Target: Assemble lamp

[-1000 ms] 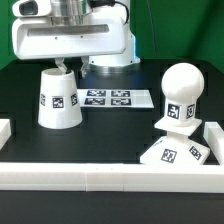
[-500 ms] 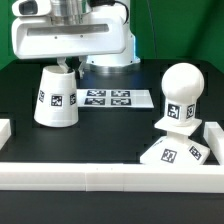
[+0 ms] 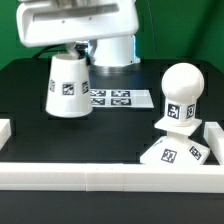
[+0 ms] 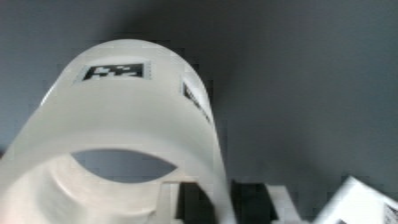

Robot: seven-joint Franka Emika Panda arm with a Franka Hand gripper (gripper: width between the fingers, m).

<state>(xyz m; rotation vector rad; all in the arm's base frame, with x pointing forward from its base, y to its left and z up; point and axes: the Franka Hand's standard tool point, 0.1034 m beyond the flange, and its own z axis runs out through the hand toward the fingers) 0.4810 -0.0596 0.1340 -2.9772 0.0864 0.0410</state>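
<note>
The white tapered shade [image 3: 68, 85] hangs off the table in the exterior view's left half, wide end down, tags facing the camera. My gripper [image 3: 75, 47] is shut on its narrow top rim. In the wrist view the shade [image 4: 134, 110] takes up the left and middle of the picture, and its wall sits between my two dark fingers [image 4: 189, 203]. The round-headed bulb [image 3: 178, 95] stands upright on the square base [image 3: 176, 152] at the exterior view's right, apart from the shade.
The marker board [image 3: 118, 98] lies on the black table just right of the shade. White border rails run along the front [image 3: 110, 176], the left [image 3: 5, 130] and the right [image 3: 213, 136]. The arm's white body [image 3: 80, 20] hangs above the shade.
The shade has come up off the table and moved towards the exterior view's right, held in my gripper. The arm has risen with it. Bulb and base have not moved.
</note>
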